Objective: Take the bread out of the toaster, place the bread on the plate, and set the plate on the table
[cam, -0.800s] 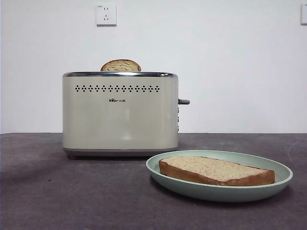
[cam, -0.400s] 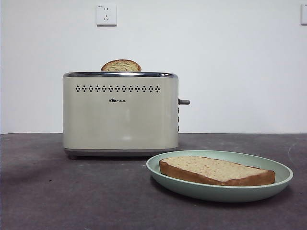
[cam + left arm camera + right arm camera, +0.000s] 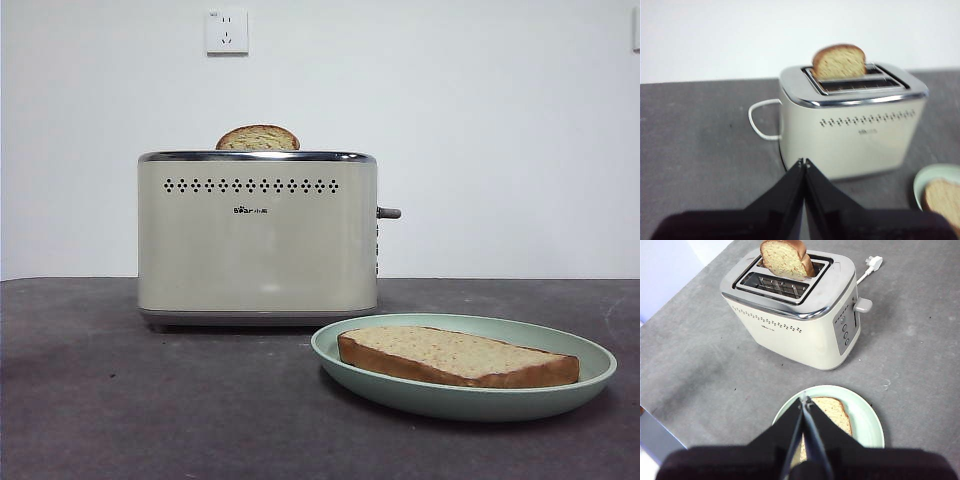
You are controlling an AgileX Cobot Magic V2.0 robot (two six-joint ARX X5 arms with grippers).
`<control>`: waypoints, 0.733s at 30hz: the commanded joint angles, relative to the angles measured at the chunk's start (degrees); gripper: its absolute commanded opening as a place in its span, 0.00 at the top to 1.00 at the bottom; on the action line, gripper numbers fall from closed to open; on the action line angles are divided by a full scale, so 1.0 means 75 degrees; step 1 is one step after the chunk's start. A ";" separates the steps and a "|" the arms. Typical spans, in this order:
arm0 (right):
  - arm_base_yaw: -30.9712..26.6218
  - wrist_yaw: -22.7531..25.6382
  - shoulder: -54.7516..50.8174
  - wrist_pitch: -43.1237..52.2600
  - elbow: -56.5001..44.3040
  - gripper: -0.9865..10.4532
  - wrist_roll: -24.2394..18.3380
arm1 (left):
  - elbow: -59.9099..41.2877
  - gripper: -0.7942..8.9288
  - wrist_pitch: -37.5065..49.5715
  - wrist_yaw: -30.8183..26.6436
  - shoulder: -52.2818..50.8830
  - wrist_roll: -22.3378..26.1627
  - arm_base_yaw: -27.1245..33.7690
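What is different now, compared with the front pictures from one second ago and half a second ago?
Everything in the front view sits slightly further right in the picture, all together, so this looks like a small camera shift, not a move. Otherwise nothing changed: the bread lies on the plate, the second slice stands in the toaster.

The right pincer (image 3: 804,399), jaws closed together, hangs above the plate (image 3: 867,416) holding the bread (image 3: 832,412). Beyond stands the toaster (image 3: 800,330), a second slice (image 3: 782,259) in its slot.
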 commanded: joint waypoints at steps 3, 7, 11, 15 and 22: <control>0.0006 0.0023 0.0006 0.0032 0.0009 0.91 0.0070 | -0.1690 0.92 0.1437 0.0294 -0.1078 -0.0632 0.0746; 0.0003 0.0023 0.0006 0.0032 0.0009 0.91 0.0070 | -0.2634 0.92 0.1871 0.0163 -0.1810 -0.0737 0.1087; 0.0003 0.0023 0.0006 0.0032 0.0009 0.91 0.0070 | -0.3354 0.92 0.2162 -0.0315 -0.2229 -0.0968 0.1204; 0.0003 0.0020 0.0006 0.0029 0.0009 0.91 0.0070 | -0.3649 0.92 0.1961 -0.0589 -0.2229 -0.1157 0.1224; 0.0003 0.0023 0.0006 0.0026 0.0009 0.91 0.0070 | -0.3649 0.92 0.1221 -0.0568 -0.2226 -0.1096 0.1221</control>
